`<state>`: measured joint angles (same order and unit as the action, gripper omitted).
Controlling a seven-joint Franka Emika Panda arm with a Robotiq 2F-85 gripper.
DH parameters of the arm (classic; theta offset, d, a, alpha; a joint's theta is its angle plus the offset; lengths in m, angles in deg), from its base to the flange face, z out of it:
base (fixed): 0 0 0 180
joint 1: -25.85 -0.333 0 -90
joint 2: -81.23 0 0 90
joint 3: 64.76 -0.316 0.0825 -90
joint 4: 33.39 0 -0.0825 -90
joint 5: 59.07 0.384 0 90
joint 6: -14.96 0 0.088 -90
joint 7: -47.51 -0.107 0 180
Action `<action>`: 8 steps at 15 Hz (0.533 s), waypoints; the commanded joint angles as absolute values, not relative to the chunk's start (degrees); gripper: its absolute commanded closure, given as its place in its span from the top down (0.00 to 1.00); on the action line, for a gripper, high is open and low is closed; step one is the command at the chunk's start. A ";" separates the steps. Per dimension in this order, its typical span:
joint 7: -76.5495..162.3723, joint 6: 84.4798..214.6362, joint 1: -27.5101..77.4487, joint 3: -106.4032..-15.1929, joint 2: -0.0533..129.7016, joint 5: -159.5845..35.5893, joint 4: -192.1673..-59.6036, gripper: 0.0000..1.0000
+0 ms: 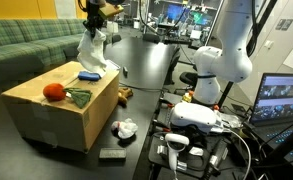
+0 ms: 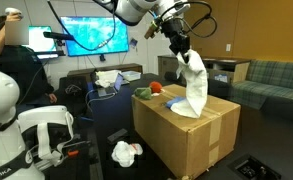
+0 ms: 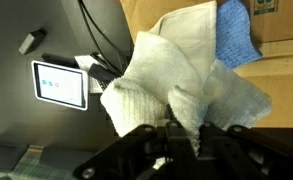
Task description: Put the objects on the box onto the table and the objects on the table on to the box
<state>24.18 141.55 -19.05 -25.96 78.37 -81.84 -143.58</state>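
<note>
White cloth (image 1: pixel 94 50) hangs in the air above the far edge of the box (image 1: pixel 61 120). Its lower end is touching, or almost touching, the box top just beside the flat blue block (image 1: pixel 89 75). The hand (image 3: pixel 183 128) is clamped on the upper part of this cloth. In the wrist view the fabric is bunched between the closed fingers.

On the box top lie also the red ball (image 1: pixel 53 92) and the dark green cloth (image 1: pixel 79 98), near the front edge and touching each other. On the black counter (image 1: pixel 136 60) are the brown plush toy (image 1: pixel 124 94), just right of the box, the white wad (image 1: pixel 125 128), nearer, and the black bar (image 1: pixel 112 153), nearest of all.

I judge that the exchange is at an early stage. Three objects are on the box and three on the counter, and only the held cloth is in transfer. The pictures do not tell if it goes up or comes down.

No brand or label can be read, except "EMIKA" on the white robot base. A small green mark (image 3: pixel 266 6) on the carton and the screens are too small to read.
</note>
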 commanded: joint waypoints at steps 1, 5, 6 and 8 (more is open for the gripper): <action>20.40 145.06 -3.93 -40.97 75.69 -84.97 -139.57 0.03; 17.35 151.05 8.04 -53.51 72.79 -86.70 -137.56 0.03; 17.71 152.22 9.79 -55.35 71.73 -85.97 -136.71 0.03; 17.57 154.90 12.01 -57.85 69.91 -85.88 -135.87 0.03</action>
<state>18.87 151.51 8.08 -53.71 73.17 -85.07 -139.33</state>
